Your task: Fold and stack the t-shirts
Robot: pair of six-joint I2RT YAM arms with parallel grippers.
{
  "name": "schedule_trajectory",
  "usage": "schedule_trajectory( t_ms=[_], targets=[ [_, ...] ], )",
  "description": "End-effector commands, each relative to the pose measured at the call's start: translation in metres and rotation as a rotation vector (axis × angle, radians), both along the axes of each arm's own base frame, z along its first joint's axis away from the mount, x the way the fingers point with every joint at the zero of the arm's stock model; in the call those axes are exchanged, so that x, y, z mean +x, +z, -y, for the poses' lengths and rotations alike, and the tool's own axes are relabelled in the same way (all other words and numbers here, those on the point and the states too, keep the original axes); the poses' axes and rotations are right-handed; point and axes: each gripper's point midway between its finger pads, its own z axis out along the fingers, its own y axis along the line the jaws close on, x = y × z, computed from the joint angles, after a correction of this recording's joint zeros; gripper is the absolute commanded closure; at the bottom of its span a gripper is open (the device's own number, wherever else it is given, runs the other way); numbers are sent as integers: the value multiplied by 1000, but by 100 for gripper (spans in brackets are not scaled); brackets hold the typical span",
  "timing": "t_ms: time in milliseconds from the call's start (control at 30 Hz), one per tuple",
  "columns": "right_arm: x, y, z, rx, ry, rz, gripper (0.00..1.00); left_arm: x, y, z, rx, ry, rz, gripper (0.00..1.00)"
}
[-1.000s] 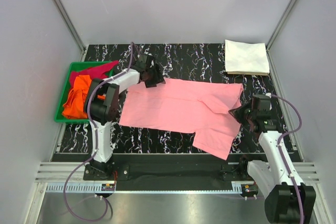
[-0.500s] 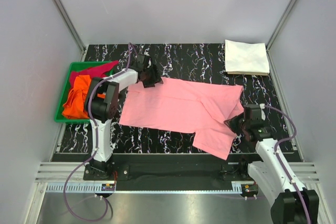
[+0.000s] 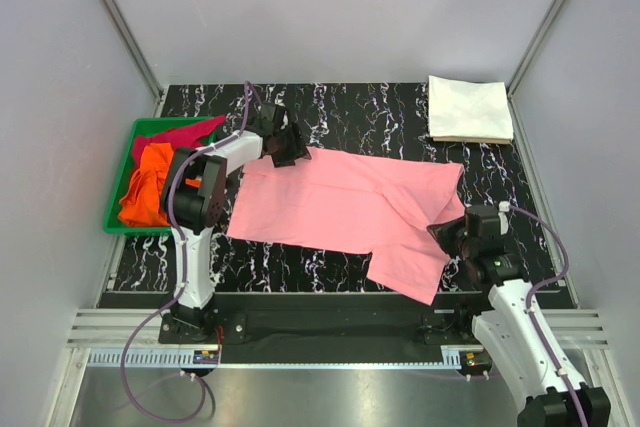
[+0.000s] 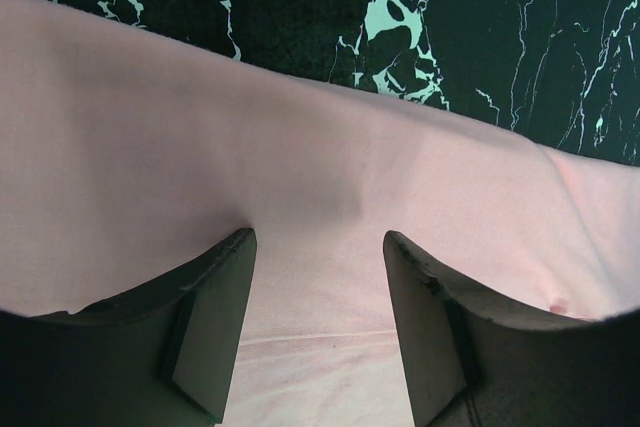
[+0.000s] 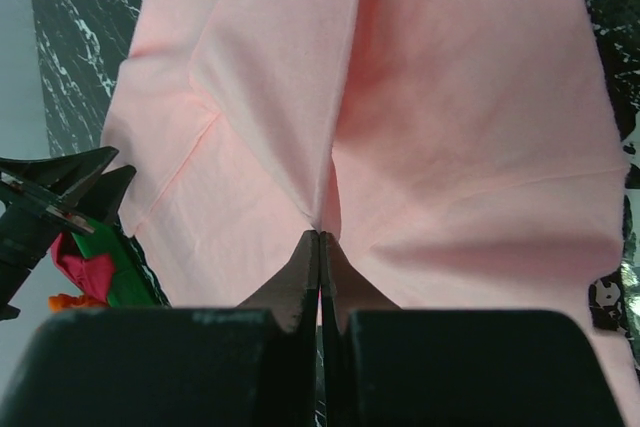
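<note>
The pink t-shirt [image 3: 340,202] lies spread across the middle of the dark marbled table [image 3: 380,112], with one flap hanging toward the near edge; the white t-shirt [image 3: 470,109] sits folded at the far right corner, and the orange t-shirt [image 3: 148,187] and magenta-red t-shirt [image 3: 185,134] are heaped in the green tray [image 3: 140,127] at the left. The left gripper [image 4: 320,247] stands over the pink cloth's far left corner with its fingers about half apart and nothing between them; whether the tips press the fabric or hover just above it I cannot tell. The right gripper [image 5: 319,237] is closed tight, its tips meeting at a crease where the cloth puckers toward them, so it looks to have a thin pinch of the shirt near its right side. That pinch is small; a quick pull could slip it free. If the left fingers are not pinning their corner, the whole shirt may slide and the fold come out crooked; the near flap could also drag off the edge.
</note>
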Motion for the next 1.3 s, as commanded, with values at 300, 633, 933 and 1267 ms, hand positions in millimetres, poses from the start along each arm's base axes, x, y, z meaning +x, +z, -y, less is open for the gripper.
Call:
schedule_trajectory(
  t_ms=[300, 633, 933, 1267],
  targets=[
    [-4, -25, 8, -39, -53, -26, 92, -14, -31, -8, 29, 7, -85, 38],
    [70, 42, 46, -406, -12, -9, 43, 0, 39, 10, -73, -42, 35, 37],
    [168, 28, 92, -421, 201, -63, 50, 27, 35, 14, -84, -48, 34, 37],
    [198, -14, 113, -419, 306, -108, 51, 35, 8, -10, -71, 2, -18, 37]
  ],
)
